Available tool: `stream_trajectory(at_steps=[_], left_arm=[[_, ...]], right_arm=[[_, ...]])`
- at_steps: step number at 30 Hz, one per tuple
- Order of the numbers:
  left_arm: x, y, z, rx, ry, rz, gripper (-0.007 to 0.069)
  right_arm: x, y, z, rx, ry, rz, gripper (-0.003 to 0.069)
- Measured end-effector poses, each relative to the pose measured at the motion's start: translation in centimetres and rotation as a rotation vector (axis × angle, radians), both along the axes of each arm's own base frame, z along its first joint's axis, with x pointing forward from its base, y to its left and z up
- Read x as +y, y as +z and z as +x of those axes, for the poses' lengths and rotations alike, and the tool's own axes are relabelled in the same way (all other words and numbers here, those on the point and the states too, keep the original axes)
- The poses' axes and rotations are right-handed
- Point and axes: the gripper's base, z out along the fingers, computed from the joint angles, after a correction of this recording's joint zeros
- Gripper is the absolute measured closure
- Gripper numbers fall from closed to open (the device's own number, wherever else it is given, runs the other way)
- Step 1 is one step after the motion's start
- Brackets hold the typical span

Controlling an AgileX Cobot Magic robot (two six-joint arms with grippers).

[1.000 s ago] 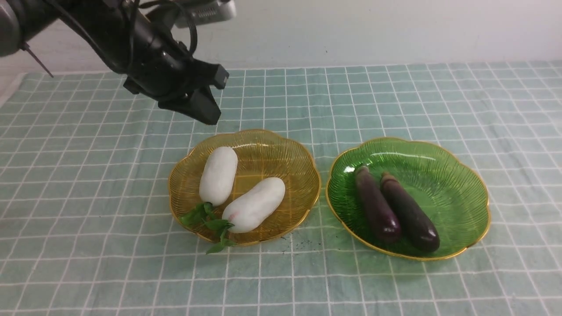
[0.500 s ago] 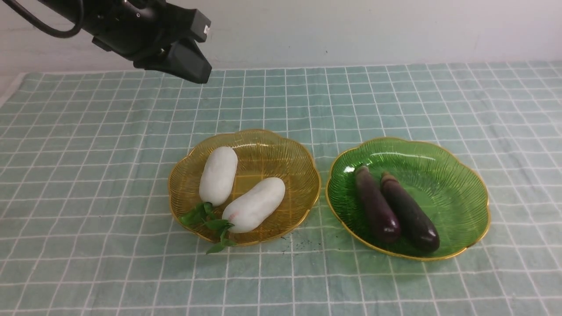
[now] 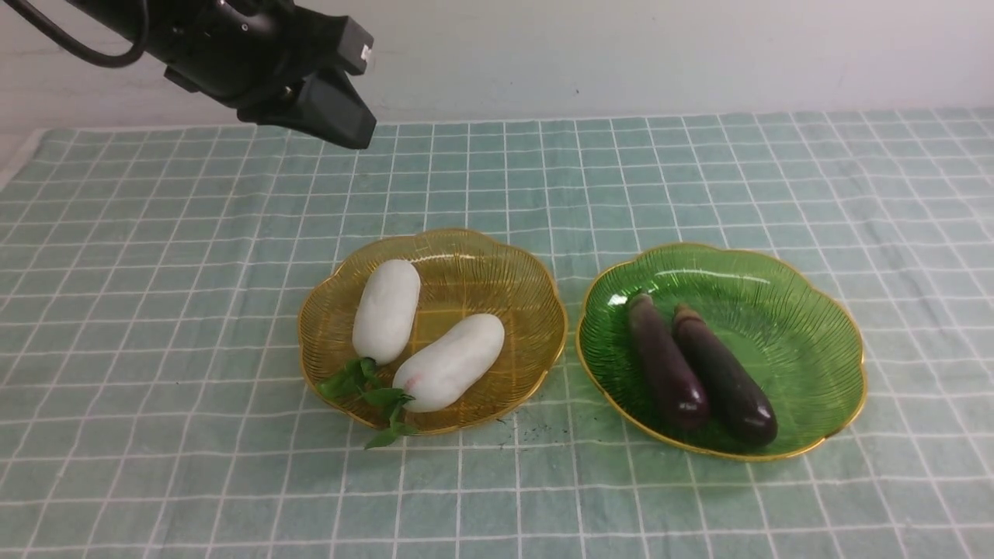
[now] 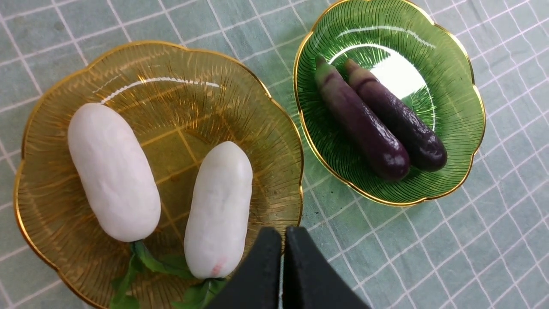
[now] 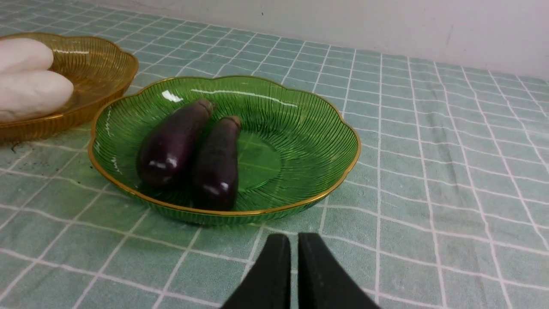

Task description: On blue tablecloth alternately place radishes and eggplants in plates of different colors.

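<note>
Both stubby white radishes (image 3: 386, 310) (image 3: 450, 362) lie side by side in the translucent amber-yellow scalloped plate with the gold rim (image 3: 505, 260), leafy green sprigs (image 3: 365, 388) pointing toward you and spilling over the near rim. Both slender glossy purple-black eggplants (image 3: 666, 363) (image 3: 726, 376) lie touching, parallel, in the matching green ribbed plate (image 3: 776, 287) just to its right. The plates sit close but apart on the pale teal-blue gridded tablecloth (image 3: 155, 349).

What changed over the last second: your left gripper (image 3: 342, 124) was lower, hanging just behind the amber plate's far rim; it has since lifted and pulled back toward the far left, and over the last half second it has barely moved. Nothing on either plate has shifted.

Left claw: clenched, empty. The left wrist view shows the two black fingers (image 4: 257, 274) pressed together with nothing between them, looking down over both plates. Right gripper (image 5: 294, 257): out of the front view; its wrist view shows the fingers nearly together, holding nothing, well above the table and short of the green plate.

Reading: all four vegetables are sorted by kind, one kind per plate. You appear to be in the retreat phase; I judge the placing finished, with only parking the arms left. A few dark specks (image 3: 528, 431) lie on the cloth between the plates.
</note>
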Motion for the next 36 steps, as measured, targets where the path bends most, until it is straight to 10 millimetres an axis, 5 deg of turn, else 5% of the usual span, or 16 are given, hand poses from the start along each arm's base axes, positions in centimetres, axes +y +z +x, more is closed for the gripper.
stream_trajectory(at_steps=[9,19,27,30,32,36], left_arm=[[0.2,2.0,-1.7,-0.054,-0.003,-0.021,0.0632],[1.1,6.7,-6.6,-0.203,-0.005,-0.045,0.0632],[2.7,11.2,-13.6,-0.395,0.015,-0.023,0.0632],[3.2,11.4,-15.2,-0.417,0.024,-0.006,0.0632],[4.0,11.0,-17.8,-0.440,0.041,0.026,0.0632],[5.2,8.7,-21.7,-0.435,0.065,0.089,0.0632]], right_arm=[[-0.4,0.0,0.0,0.001,-0.068,-0.002,0.0636],[-0.4,0.0,0.0,-0.001,-0.072,-0.013,0.0636],[-0.4,0.0,0.0,-0.001,-0.071,-0.015,0.0636],[-0.4,0.0,0.0,-0.001,-0.071,-0.015,0.0636],[-0.4,0.0,0.0,-0.001,-0.071,-0.017,0.0636],[-0.4,0.0,0.0,-0.001,-0.071,-0.016,0.0636]])
